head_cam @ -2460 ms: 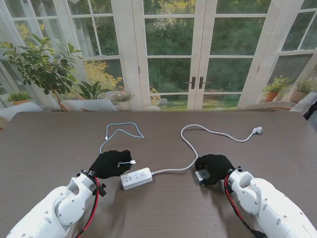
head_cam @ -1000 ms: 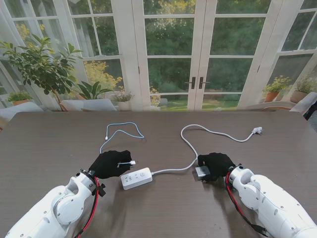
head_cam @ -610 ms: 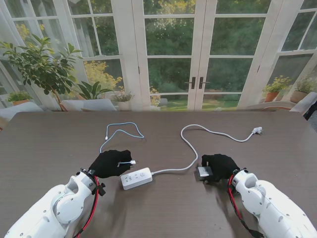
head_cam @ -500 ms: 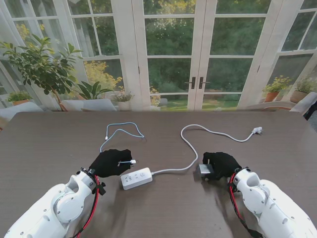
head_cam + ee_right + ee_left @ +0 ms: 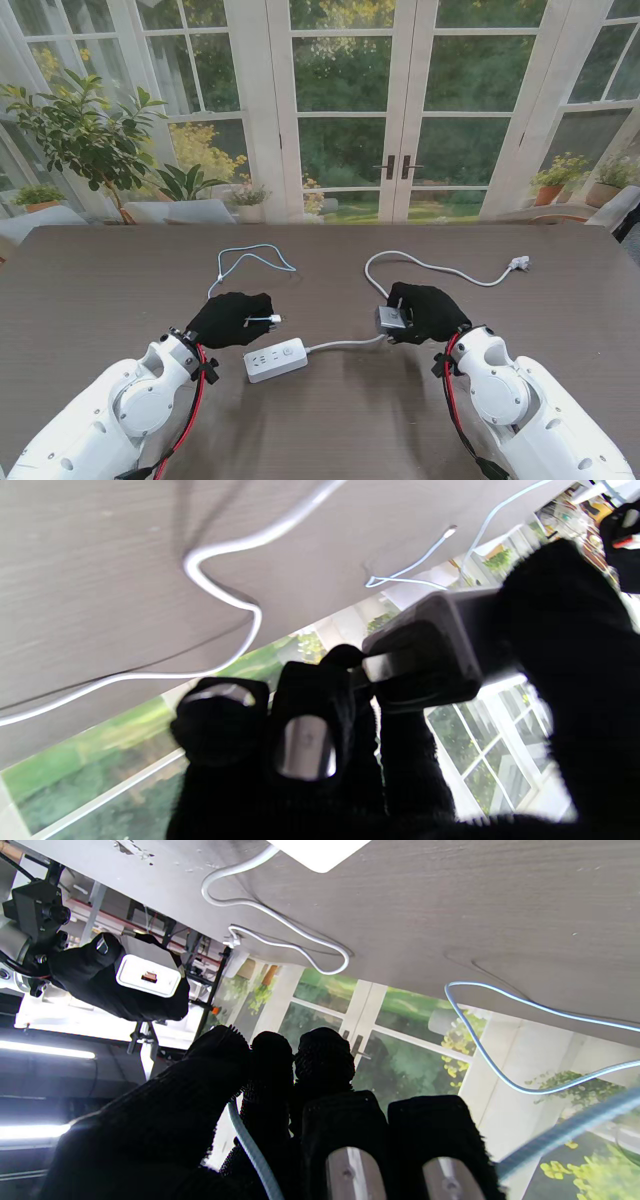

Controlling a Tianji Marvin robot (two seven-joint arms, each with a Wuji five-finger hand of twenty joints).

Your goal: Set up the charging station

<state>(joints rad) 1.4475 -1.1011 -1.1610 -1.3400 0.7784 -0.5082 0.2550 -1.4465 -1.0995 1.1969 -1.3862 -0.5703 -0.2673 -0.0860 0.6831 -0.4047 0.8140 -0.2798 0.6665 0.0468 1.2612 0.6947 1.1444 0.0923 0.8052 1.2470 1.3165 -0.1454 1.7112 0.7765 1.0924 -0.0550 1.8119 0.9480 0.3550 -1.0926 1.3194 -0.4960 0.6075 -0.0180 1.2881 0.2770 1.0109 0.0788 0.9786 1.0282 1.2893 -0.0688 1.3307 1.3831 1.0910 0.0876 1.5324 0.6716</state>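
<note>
A white power strip lies on the dark table between my arms, its white cord looping away to a plug at the far right. My left hand is shut on the USB end of a light-blue cable, held just beyond the strip. My right hand is shut on a grey charger block, lifted above the cord. The left wrist view shows the charger block with its USB port facing my left hand. In the right wrist view the charger block sits between thumb and fingers.
The blue cable's free end lies farther from me on the left. The table's far edge runs beneath tall glass doors, with potted plants indoors at far left.
My right hand has lifted the charger block off the table and carried it left and farther from me. My left hand shifted slightly right and away with the cable end.
</note>
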